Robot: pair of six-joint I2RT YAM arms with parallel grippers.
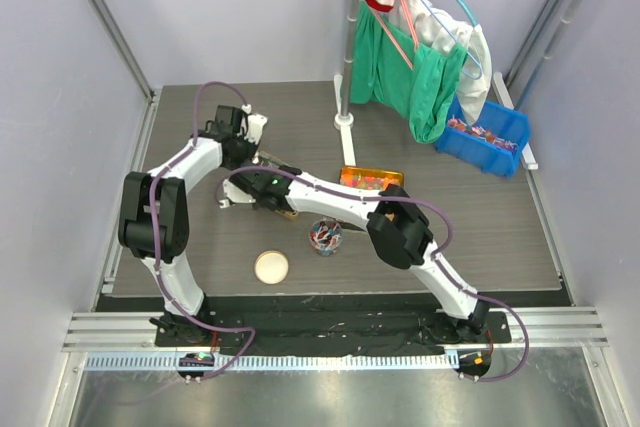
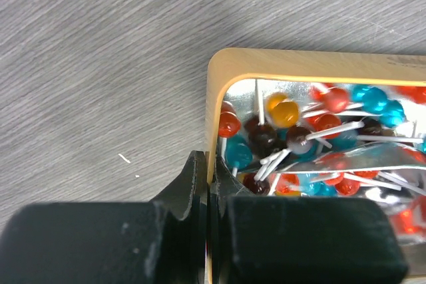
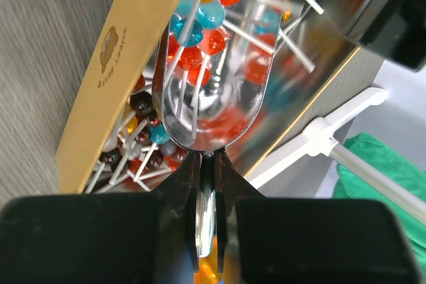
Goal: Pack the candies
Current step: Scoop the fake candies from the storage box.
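Nearest the left wrist lens, the left gripper [image 2: 210, 179] is closed to a narrow slit, and its two black fingers [image 2: 193, 184] clamp the thin rim of the tan tray [image 2: 299, 64] at the tray's rounded corner. One finger is outside the wall over the grey wood-grain table [image 2: 100, 64], and the other is inside it. The candies [image 2: 285, 112] are small round balls on white sticks, in red, blue, brown and orange. They lie heaped inside the tray just ahead and to the inner side of these jaws, and the closest ones almost touch the inner finger. The right gripper [image 3: 206, 164] is also nearly closed and pinches the flat handle of a polished metal scoop [image 3: 216, 123]. The handle runs straight back between the fingertips. The scoop bowl extends directly forward of the jaws, is tilted over the tray, and carries a load of red and blue candies with their sticks pointing back toward the fingers. More candies sit below and to the left of the bowl against the tray's printed side wall. In the top view, a small clear cup [image 1: 323, 235] containing coloured pieces stands apart from both sets of jaws, on the arm-base side. A round pale lid [image 1: 271, 267] lies near it.
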